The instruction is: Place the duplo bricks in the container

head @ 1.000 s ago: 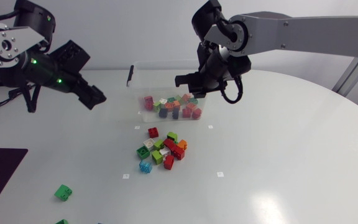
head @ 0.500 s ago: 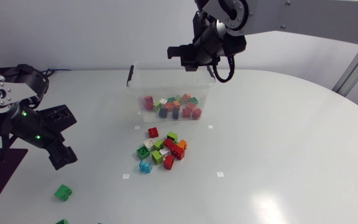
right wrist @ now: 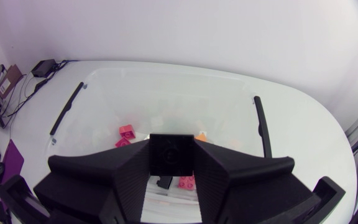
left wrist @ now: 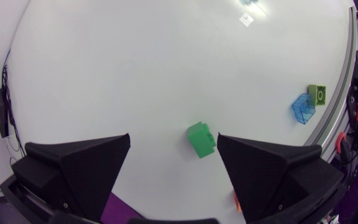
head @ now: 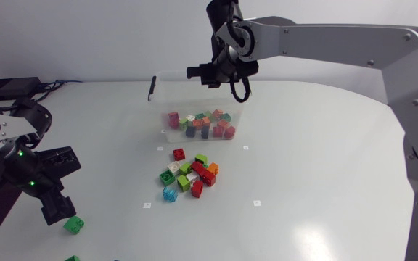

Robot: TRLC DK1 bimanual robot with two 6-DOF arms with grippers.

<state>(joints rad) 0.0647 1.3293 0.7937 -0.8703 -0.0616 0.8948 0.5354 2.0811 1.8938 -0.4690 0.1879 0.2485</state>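
Roughly halfway, I judge: my left gripper (left wrist: 174, 139), spread wide, hangs over a stray green brick (left wrist: 202, 140) just beside one finger, as its wrist view shows; a loose pile (head: 187, 174) waits before the container (head: 167, 94), which already holds many bricks (head: 202, 125); over its back rim my right gripper (head: 197, 72) clamps what looks like a black brick (right wrist: 171, 157), visible only from its wrist

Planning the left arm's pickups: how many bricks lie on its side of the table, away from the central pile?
2. One green brick lies between the left gripper's open jaws; a second green brick is cut off at the head view's lower edge. More may be hidden.
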